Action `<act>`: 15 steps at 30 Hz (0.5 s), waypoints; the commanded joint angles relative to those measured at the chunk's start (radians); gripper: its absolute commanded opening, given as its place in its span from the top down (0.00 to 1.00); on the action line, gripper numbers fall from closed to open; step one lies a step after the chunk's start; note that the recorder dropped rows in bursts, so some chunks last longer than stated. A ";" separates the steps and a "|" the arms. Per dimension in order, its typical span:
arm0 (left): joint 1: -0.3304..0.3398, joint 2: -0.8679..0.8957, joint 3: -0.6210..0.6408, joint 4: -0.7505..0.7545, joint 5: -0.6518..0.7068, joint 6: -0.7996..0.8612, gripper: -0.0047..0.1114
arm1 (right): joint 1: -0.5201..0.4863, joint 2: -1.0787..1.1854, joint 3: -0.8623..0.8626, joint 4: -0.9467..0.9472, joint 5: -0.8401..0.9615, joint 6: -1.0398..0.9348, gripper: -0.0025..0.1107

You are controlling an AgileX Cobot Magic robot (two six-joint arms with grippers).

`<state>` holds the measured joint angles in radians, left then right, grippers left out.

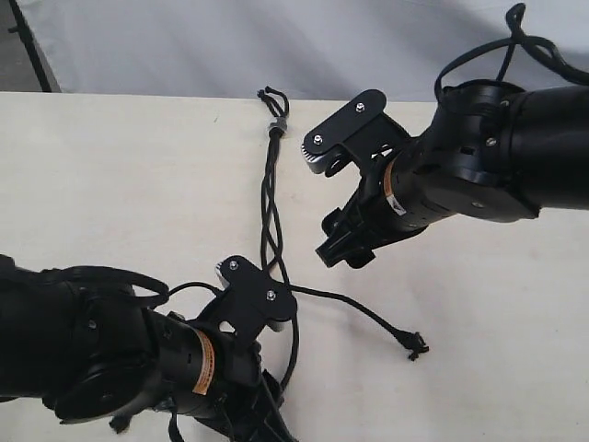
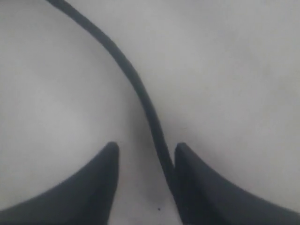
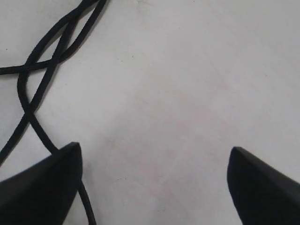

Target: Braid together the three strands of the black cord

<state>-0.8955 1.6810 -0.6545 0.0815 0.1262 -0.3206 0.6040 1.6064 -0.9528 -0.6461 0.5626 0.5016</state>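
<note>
The black cord (image 1: pixel 271 198) lies on the cream table, its grey bead (image 1: pixel 275 126) and short loop at the far end. Below the bead the three strands cross loosely. One strand runs right to a knotted tip (image 1: pixel 416 345); another passes under my left gripper (image 1: pixel 267 313). In the left wrist view the left gripper (image 2: pixel 146 150) is open low over the table, with a strand (image 2: pixel 140 93) lying between its fingers against one finger (image 2: pixel 185 161). My right gripper (image 1: pixel 322 204) hovers right of the cord, wide open and empty. Crossing strands (image 3: pixel 47 70) lie beside that gripper (image 3: pixel 153 152).
The table (image 1: pixel 110 184) ends at a far edge just behind the cord's loop, with a grey backdrop beyond. Thick black wiring loops (image 1: pixel 515 37) arch over the right arm. Both arm bodies are bulky, at the lower left and upper right.
</note>
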 commanded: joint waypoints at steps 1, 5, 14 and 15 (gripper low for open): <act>-0.007 0.038 0.007 -0.011 -0.075 -0.029 0.47 | -0.005 -0.005 0.004 -0.005 0.013 0.006 0.28; -0.007 0.071 0.007 -0.011 -0.083 -0.028 0.47 | -0.005 -0.005 0.013 -0.009 0.004 0.006 0.28; -0.007 0.075 0.007 -0.004 -0.029 0.055 0.95 | -0.005 -0.005 0.049 -0.017 -0.018 0.006 0.28; -0.007 0.062 0.007 -0.004 -0.025 0.067 0.95 | -0.005 -0.005 0.054 -0.017 -0.016 0.006 0.28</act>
<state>-0.8955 1.7521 -0.6562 0.0815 0.0457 -0.2892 0.6040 1.6064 -0.9106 -0.6479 0.5518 0.5016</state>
